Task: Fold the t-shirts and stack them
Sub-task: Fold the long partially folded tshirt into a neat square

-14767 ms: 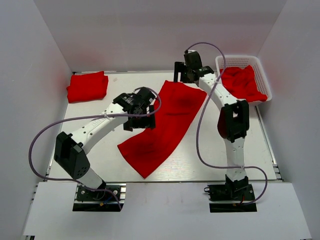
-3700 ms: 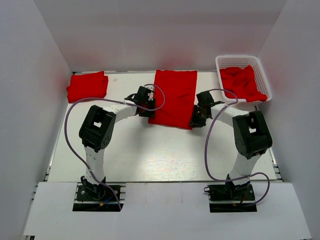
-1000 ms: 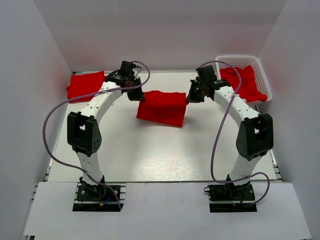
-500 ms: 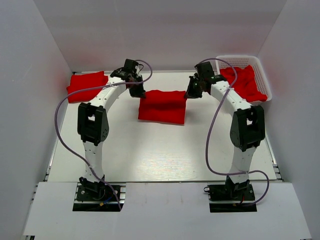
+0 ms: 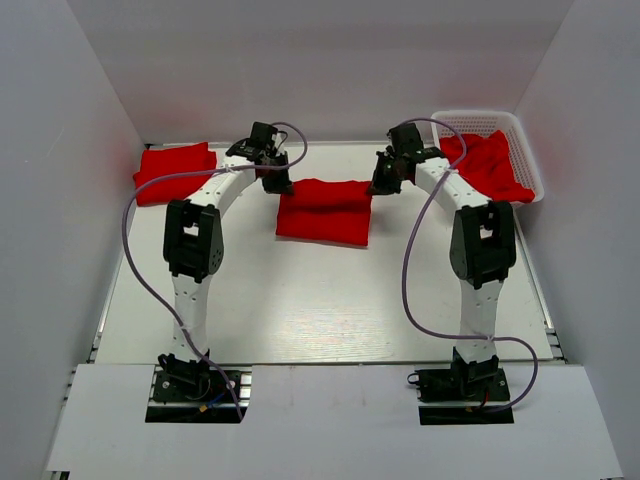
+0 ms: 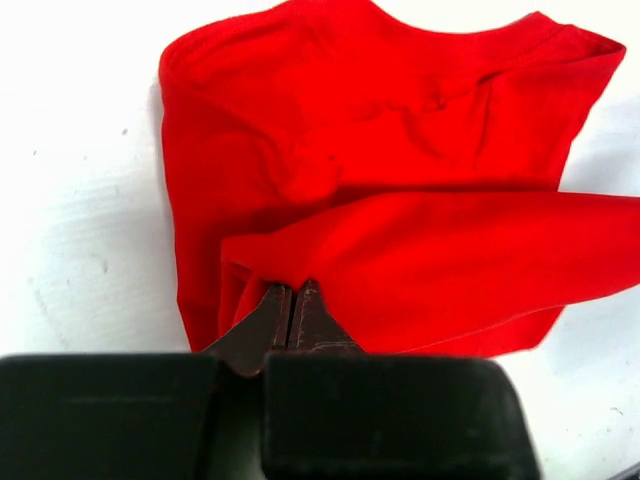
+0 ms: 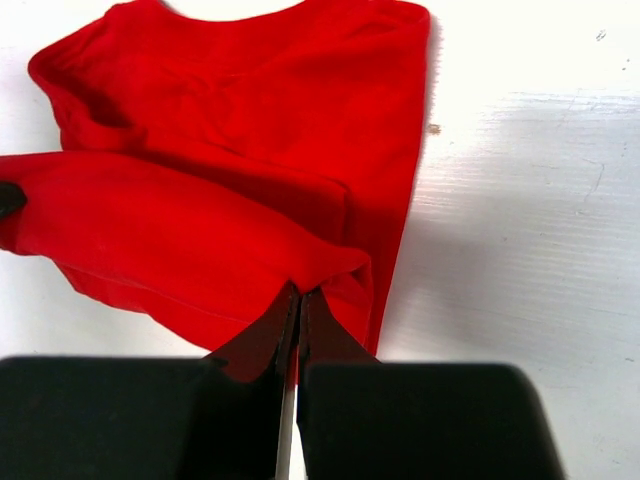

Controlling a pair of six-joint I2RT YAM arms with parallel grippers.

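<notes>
A bright red t-shirt (image 5: 323,210) lies folded in half on the white table, mid-back. My left gripper (image 5: 277,186) is shut on its far-left corner, pinching the raised top layer (image 6: 400,260) between its fingertips. At the far-right corner my right gripper (image 5: 379,184) is shut on the same layer (image 7: 200,250). Both wrist views show that layer held up above the lower layer (image 6: 330,110) (image 7: 250,90). A folded red t-shirt (image 5: 175,172) rests at the back left. Crumpled red t-shirts (image 5: 490,165) fill the basket.
A white lattice basket (image 5: 450,122) stands at the back right corner, close to my right arm. White walls enclose the table on three sides. Purple cables loop off both arms. Bare white tabletop (image 5: 320,300) stretches between the shirt and the arm bases.
Both grippers have carried the shirt's near edge toward the back, folding it over itself. In the last second they drifted slightly farther back and the fold settled lower.
</notes>
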